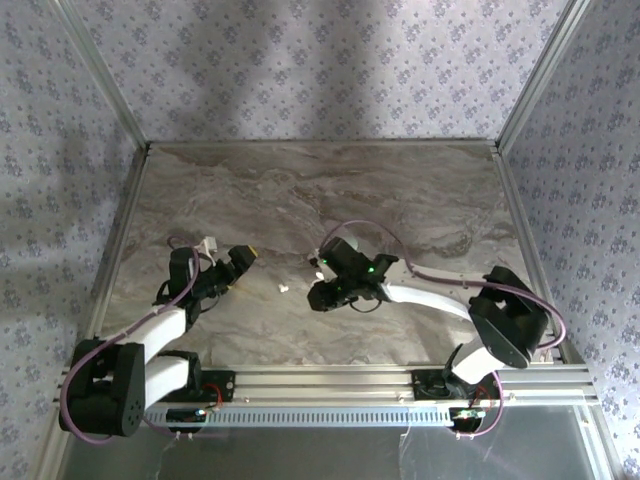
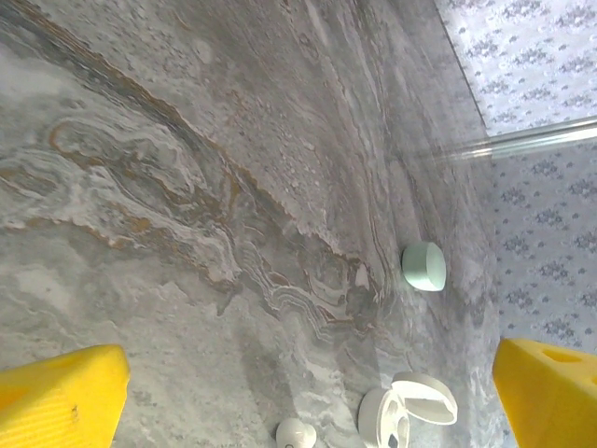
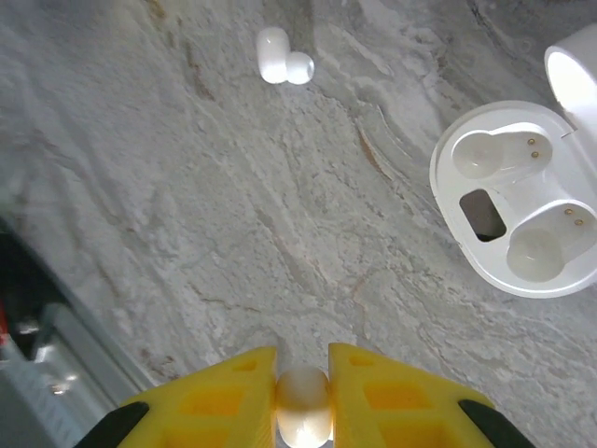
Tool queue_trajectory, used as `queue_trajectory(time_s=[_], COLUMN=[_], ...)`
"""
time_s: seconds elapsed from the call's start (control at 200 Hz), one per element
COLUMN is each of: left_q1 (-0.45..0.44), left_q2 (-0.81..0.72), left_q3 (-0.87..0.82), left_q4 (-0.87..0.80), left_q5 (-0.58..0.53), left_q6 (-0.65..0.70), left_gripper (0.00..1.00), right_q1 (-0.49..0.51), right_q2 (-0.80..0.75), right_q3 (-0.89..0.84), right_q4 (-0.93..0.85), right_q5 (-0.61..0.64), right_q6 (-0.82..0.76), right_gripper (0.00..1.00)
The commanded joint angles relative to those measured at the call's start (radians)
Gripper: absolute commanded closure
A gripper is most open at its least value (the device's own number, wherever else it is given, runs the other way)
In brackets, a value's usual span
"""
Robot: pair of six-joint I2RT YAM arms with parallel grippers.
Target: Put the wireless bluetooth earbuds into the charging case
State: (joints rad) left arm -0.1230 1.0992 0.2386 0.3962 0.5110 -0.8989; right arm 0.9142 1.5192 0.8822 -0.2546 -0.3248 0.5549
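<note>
Two robot arms work over a marbled surface (image 1: 400, 190); the right gripper (image 3: 303, 366) pinches one earbud (image 3: 303, 406) near an open white charging case (image 3: 518, 201).

From above, the left gripper (image 1: 244, 258) sits over the left of the surface and the right gripper near the middle, with a loose earbud (image 1: 284, 289) lying between them; the fingers are too small to read here. In the left wrist view, the yellow fingers (image 2: 61, 401) are spread wide and hold nothing. A mint oval case (image 2: 424, 266) lies farther off, and the charging case sits at the bottom edge with the loose earbud just beside it. In the right wrist view, the yellow fingers press together on the pinched earbud. The charging case lies to the right, its lid (image 3: 574, 70) swung back and both wells empty, and the loose earbud rests well apart at upper left.
</note>
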Motion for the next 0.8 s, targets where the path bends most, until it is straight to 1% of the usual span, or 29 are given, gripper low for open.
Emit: queue_trajectory(time_s=[0.0,0.215,0.365,0.43,0.47,0.485,0.54,0.64,0.73,0.795], left_q1=[-0.027,-0.125,-0.179,-0.197,-0.207,-0.210,-0.223,-0.240,-0.252,-0.261], left_q2=[-0.009,0.068,0.137,0.167,0.185,0.192,0.215,0.255,0.291,0.320], left_q3=[0.030,0.087,0.126,0.141,0.150,0.153,0.166,0.189,0.208,0.222], left_q4=[0.027,0.030,0.038,0.042,0.043,0.043,0.040,0.028,0.020,0.020], left_q5=[0.008,0.019,0.040,0.052,0.057,0.059,0.065,0.069,0.075,0.084], left_q6=[0.035,0.078,0.101,0.109,0.113,0.115,0.123,0.136,0.145,0.151], left_gripper=[0.00,0.00,0.08,0.16,0.22,0.25,0.34,0.49,0.60,0.65], right_q1=[-0.051,-0.128,-0.166,-0.179,-0.186,-0.189,-0.198,-0.217,-0.239,-0.252], right_q2=[-0.058,-0.095,-0.117,-0.125,-0.129,-0.131,-0.139,-0.158,-0.182,-0.202], right_q3=[-0.086,-0.203,-0.248,-0.262,-0.265,-0.267,-0.271,-0.286,-0.314,-0.338], right_q4=[0.206,0.382,0.430,0.441,0.438,0.437,0.428,0.424,0.467,0.501], right_q5=[-0.185,-0.317,-0.383,-0.415,-0.429,-0.437,-0.453,-0.464,-0.480,-0.487], right_q6=[0.039,0.092,0.082,0.081,0.080,0.050,0.031,0.026,0.051,0.065], right_gripper=[0.79,0.79,0.78,0.78,0.78,0.78,0.78,0.78,0.78,0.78])
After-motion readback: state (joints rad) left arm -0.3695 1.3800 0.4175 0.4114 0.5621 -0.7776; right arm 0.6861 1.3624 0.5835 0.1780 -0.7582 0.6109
